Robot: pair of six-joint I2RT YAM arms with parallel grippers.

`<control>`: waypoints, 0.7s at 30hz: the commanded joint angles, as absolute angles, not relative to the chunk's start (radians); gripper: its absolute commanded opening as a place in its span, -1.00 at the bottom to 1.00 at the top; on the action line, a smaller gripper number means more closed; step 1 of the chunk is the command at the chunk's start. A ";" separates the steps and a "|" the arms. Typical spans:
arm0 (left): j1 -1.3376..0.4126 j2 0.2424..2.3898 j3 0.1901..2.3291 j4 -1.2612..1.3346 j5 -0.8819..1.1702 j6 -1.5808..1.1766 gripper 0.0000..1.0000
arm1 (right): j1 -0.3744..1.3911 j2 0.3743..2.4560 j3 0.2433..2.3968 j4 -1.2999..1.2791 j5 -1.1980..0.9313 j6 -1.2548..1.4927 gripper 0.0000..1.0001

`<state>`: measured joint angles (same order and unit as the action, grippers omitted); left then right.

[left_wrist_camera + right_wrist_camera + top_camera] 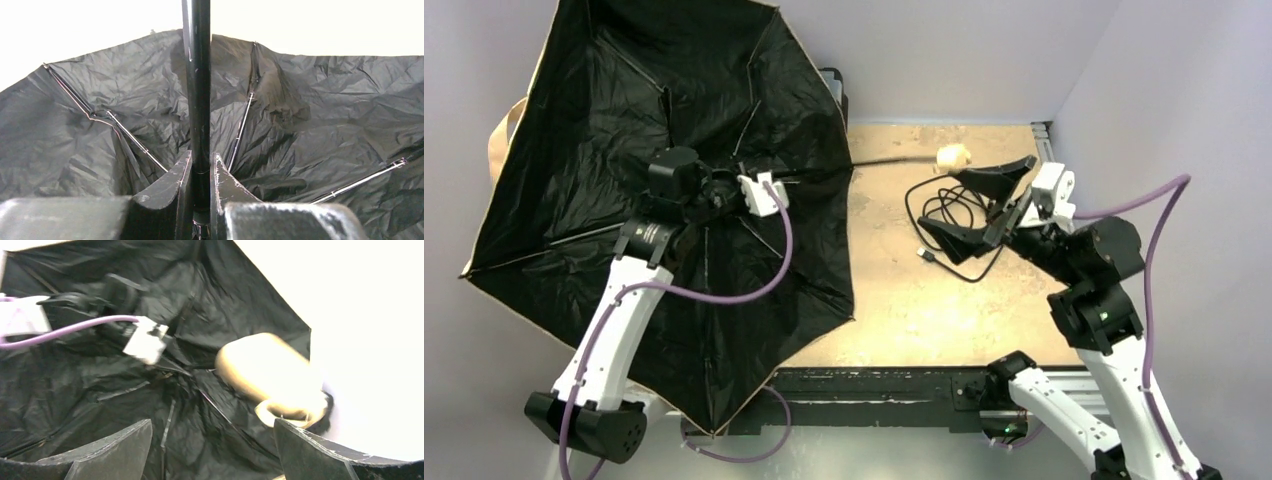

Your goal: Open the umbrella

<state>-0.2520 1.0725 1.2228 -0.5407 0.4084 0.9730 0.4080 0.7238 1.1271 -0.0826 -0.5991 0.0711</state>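
Observation:
The umbrella (654,130) is spread open on the left, its black lining facing me and its beige rim at the edges. Its thin black shaft (884,160) runs right to the cream handle (952,156). My left gripper (729,195) is shut on the shaft (200,100) near the canopy's hub; in the left wrist view my left gripper (201,162) has both fingers pressed on the shaft. My right gripper (979,205) is open just right of the handle. In the right wrist view the handle (270,375) lies ahead of my right gripper (212,432), close to the right finger (310,450).
A black cable (944,225) lies coiled on the tan table (904,310) beneath the right gripper. Part of a black box (832,85) shows behind the canopy. A black rail (874,395) runs along the table's near edge. A tan strap (499,140) hangs at the far left.

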 commanded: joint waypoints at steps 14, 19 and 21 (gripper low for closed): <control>-0.289 1.054 1.406 -0.424 0.428 1.443 -1.00 | 0.394 0.844 1.374 -0.324 -0.703 -0.191 0.88; -0.255 1.103 1.373 -0.310 0.390 1.516 -1.00 | 0.394 0.802 1.256 -0.575 -0.741 -0.255 0.87; -0.238 1.124 1.391 -0.303 0.384 1.522 -1.00 | 0.394 0.777 1.238 -0.685 -0.806 -0.336 0.88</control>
